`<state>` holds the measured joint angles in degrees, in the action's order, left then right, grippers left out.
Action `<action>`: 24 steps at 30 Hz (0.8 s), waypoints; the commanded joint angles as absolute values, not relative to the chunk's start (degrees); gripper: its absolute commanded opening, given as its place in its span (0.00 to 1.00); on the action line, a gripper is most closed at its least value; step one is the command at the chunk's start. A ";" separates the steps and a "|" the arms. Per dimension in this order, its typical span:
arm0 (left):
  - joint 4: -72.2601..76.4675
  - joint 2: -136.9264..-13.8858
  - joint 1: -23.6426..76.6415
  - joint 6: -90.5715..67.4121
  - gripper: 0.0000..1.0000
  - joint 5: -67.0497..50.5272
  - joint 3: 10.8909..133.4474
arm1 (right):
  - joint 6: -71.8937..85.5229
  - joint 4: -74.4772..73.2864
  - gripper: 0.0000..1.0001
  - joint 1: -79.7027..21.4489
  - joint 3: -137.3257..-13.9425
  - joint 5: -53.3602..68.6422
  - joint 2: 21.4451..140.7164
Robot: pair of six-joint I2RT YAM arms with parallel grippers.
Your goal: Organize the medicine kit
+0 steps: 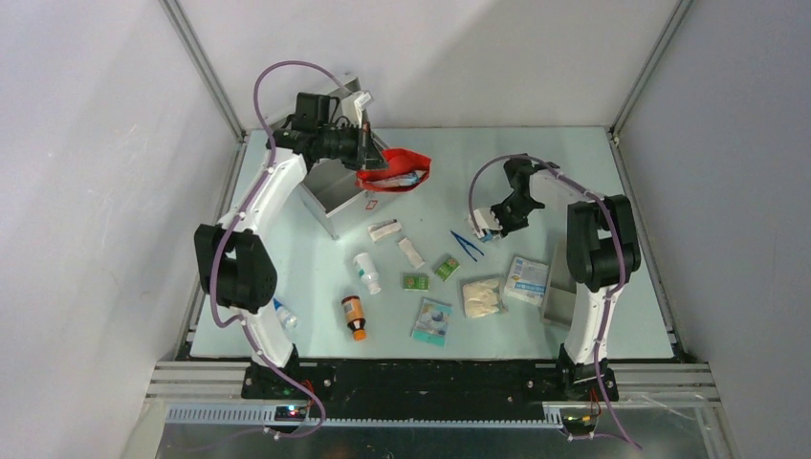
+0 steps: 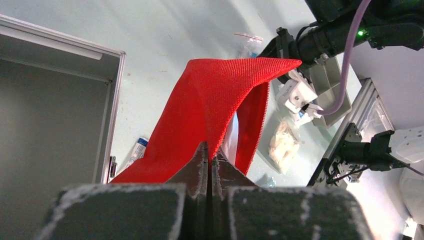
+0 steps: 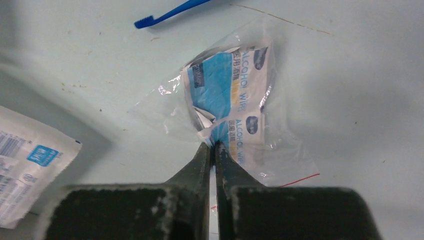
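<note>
The silver medicine kit (image 1: 337, 196) stands open at the back left; its grey inside fills the left of the left wrist view (image 2: 50, 125). My left gripper (image 1: 368, 153) is shut on the edge of the red first-aid pouch (image 1: 397, 170), holding it lifted beside the case; in the left wrist view (image 2: 208, 150) the pouch (image 2: 210, 105) hangs open from it. My right gripper (image 1: 490, 227) is shut on a clear bag of blue alcohol wipes (image 3: 230, 100), just above the table; the wrist view shows the gripper (image 3: 214, 146) pinching the bag's edge.
Blue tweezers (image 1: 467, 245), two white rolls (image 1: 385, 229), a white bottle (image 1: 366, 273), an amber bottle (image 1: 354, 316), green packets (image 1: 447, 268), cotton bag (image 1: 481, 296), printed packets (image 1: 527, 279) and a grey tray (image 1: 558, 296) lie mid-table. A tube (image 1: 284, 314) lies by the left arm.
</note>
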<state>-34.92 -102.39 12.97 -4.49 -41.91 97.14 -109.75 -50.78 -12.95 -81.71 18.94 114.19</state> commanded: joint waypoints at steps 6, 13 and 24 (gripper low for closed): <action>-33.72 -107.30 12.56 -6.11 0.00 -43.03 103.25 | -85.41 -55.52 0.00 -14.30 -90.51 36.50 101.20; -33.36 -113.02 12.50 -9.12 0.00 -46.41 105.79 | -60.79 -33.64 0.00 -19.59 -84.58 44.17 90.46; -31.36 -116.28 13.03 -10.44 0.00 -52.99 106.57 | -52.54 -26.90 0.00 -26.25 -96.58 51.66 98.50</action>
